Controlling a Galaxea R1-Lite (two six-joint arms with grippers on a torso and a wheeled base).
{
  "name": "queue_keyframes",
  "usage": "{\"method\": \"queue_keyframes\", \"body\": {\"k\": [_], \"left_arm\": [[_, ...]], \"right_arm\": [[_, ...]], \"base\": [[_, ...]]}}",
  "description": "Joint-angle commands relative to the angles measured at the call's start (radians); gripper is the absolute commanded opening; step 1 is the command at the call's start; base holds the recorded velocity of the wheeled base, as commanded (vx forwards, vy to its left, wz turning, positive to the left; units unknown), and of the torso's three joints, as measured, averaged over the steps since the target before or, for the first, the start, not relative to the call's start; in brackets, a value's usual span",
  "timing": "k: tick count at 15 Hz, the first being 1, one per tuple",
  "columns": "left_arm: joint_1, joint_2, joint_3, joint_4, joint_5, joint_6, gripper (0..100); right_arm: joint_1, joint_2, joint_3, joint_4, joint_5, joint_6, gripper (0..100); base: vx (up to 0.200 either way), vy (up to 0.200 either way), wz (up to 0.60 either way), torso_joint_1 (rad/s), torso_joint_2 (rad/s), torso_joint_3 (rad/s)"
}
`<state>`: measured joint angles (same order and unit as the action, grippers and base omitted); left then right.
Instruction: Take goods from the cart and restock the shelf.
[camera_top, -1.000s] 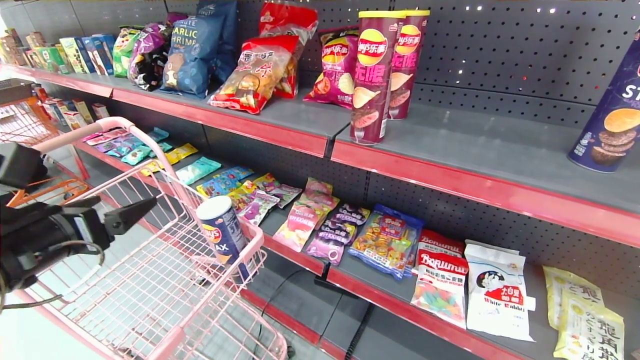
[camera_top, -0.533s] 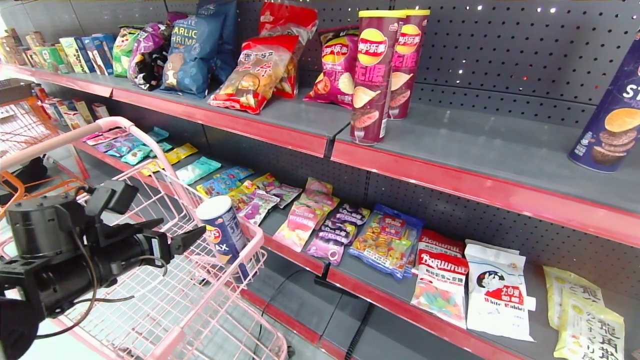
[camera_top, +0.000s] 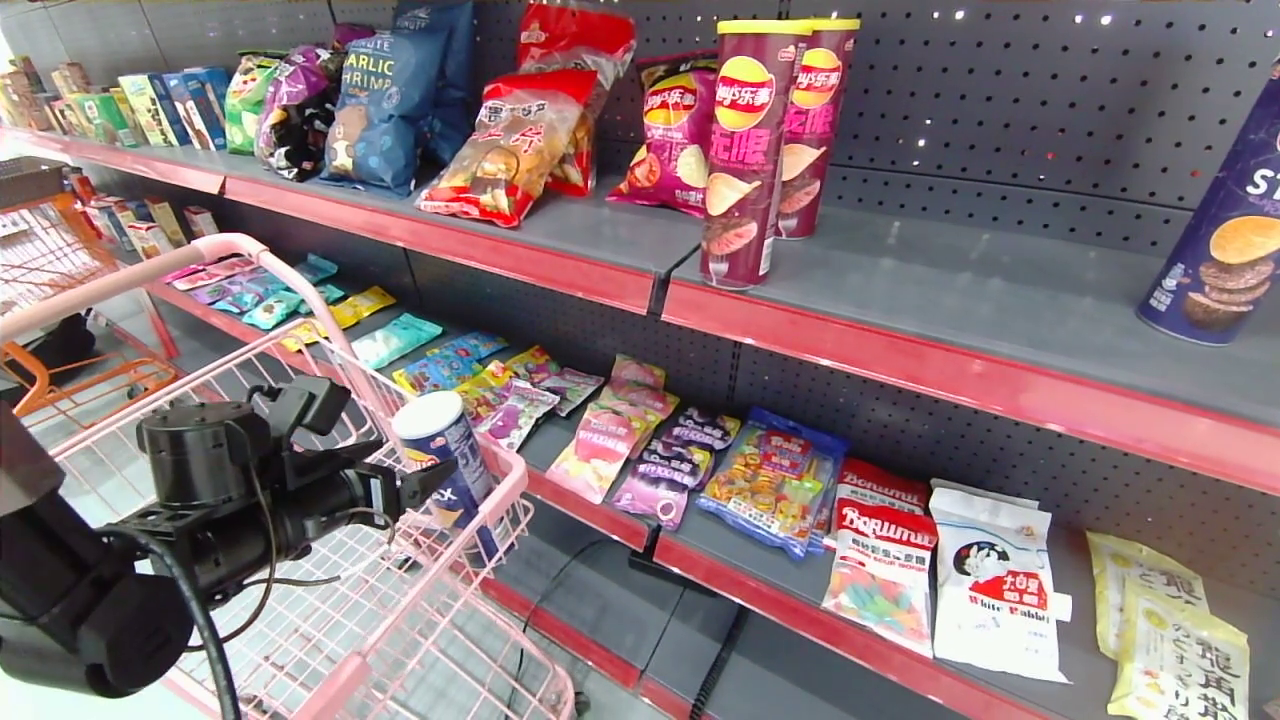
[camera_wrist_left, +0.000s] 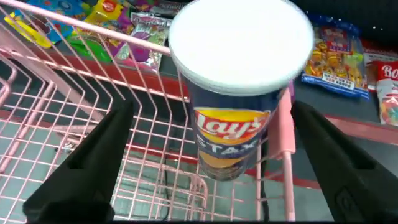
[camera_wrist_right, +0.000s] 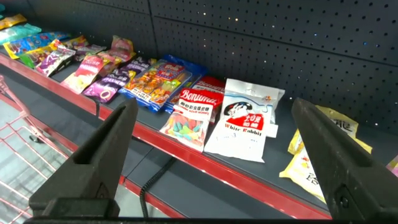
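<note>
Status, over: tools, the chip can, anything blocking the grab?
Left tool open, lined up on blue chip can standing in pink cart corner, not yet gripped. Right tool open, empty, over lower shelf. Cart's corner post crowds the can.

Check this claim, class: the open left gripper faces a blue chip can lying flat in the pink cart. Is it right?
No. The chip can stands upright in the pink cart, white lid on top, as the left wrist view shows. The left gripper is open and faces it.
</note>
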<state>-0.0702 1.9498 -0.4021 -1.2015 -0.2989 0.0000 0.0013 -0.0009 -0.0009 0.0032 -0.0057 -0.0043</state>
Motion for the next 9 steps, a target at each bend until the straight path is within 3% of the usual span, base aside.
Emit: {"method": "queue_keyframes", "body": {"k": [1,6,7,9], "left_arm": [[-0.02,0.043,-0.05,0.0,0.0,-0.002,100],[-0.06,0.089,-0.135,0.003,0.004,-0.002,100],[-0.06,0.095,-0.135,0.002,0.006,-0.002,0],[-0.062,0.086,-0.121,0.003,0.006,-0.002,0]], "right_arm": [[0.0,0.001,0.001,0.0,0.0,0.0,100],[0.0,0.001,0.001,0.001,0.0,-0.002,100],[0.0,0.001,0.001,0.0,0.0,-0.002,100],[0.0,0.001,0.001,0.001,0.0,-0.002,100]], "base": [[0.0,0.0,0.0,0.0,0.0,0.0],[0.0,0.0,0.0,0.0,0.0,0.0],[0.0,0.0,0.0,0.0,0.0,0.0],[0.0,0.0,0.0,0.0,0.0,0.0]]}}
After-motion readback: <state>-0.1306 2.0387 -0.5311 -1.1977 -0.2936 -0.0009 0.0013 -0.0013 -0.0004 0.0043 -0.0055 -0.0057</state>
